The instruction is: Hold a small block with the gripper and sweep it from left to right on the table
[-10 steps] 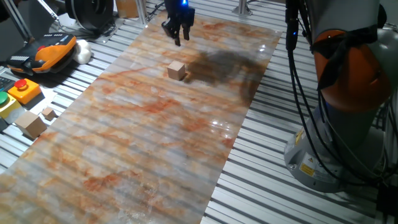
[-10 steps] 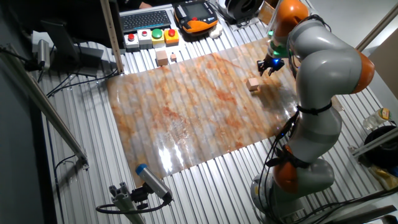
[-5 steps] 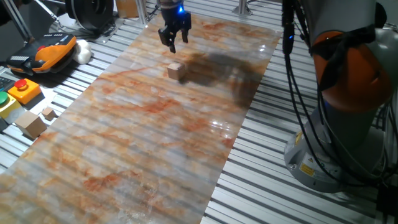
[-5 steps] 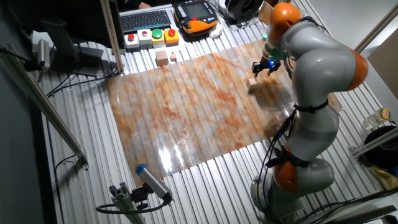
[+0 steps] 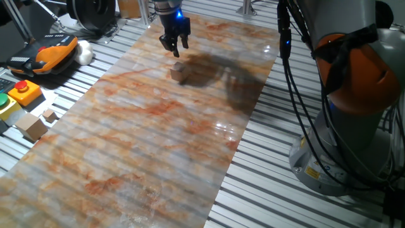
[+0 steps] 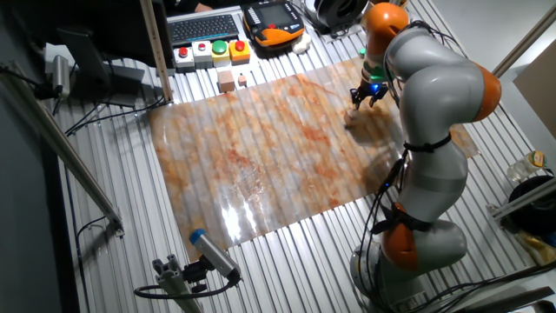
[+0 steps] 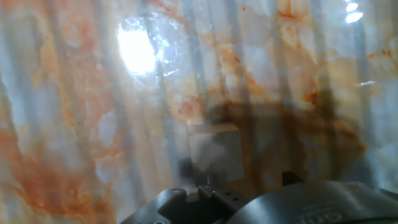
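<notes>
— So, where do we stand over the table?

— Sweeping left to right: off the sheet's left edge we see the orange pendant, the button box, then the larger wooden block and the tiny cube, all well apart from our work. Further right lies the small block, flat on the sheet near its far end.

— And the gripper?

— It hangs above the block and slightly beyond it, empty. The fingers look parted, with nothing between them. In the hand view the block sits just ahead of the fingers, near centre, faces roughly square to us.

— So what does the next move turn on?

— We judge a short drop and small shift toward the block. Being a cube, no long axis matters. Nothing stands in the way; only the arm's shadow covers it.
</notes>
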You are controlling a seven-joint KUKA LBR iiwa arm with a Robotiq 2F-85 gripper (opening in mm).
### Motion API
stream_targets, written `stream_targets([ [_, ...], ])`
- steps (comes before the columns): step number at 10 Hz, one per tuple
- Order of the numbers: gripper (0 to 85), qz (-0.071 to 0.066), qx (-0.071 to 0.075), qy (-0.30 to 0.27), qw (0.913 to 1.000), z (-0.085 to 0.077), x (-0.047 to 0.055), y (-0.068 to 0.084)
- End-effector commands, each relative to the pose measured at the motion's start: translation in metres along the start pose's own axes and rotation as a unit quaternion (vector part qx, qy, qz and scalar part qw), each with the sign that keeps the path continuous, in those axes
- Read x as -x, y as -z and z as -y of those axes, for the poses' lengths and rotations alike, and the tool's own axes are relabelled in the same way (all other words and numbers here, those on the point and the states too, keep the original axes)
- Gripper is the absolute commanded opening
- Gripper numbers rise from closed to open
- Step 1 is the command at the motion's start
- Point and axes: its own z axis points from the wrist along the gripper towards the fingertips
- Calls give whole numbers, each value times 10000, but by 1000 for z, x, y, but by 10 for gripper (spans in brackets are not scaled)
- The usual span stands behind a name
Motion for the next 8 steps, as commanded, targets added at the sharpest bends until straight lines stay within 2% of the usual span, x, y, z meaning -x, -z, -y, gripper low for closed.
stream_targets([
  [1,510,5,66,-38,10000,-1,1,-2],
  [2,510,21,105,-46,9999,-3,1,-6],
  [6,510,62,76,4,10000,-10,1,-16],
  [8,510,173,131,-17,9998,-16,2,-26],
])
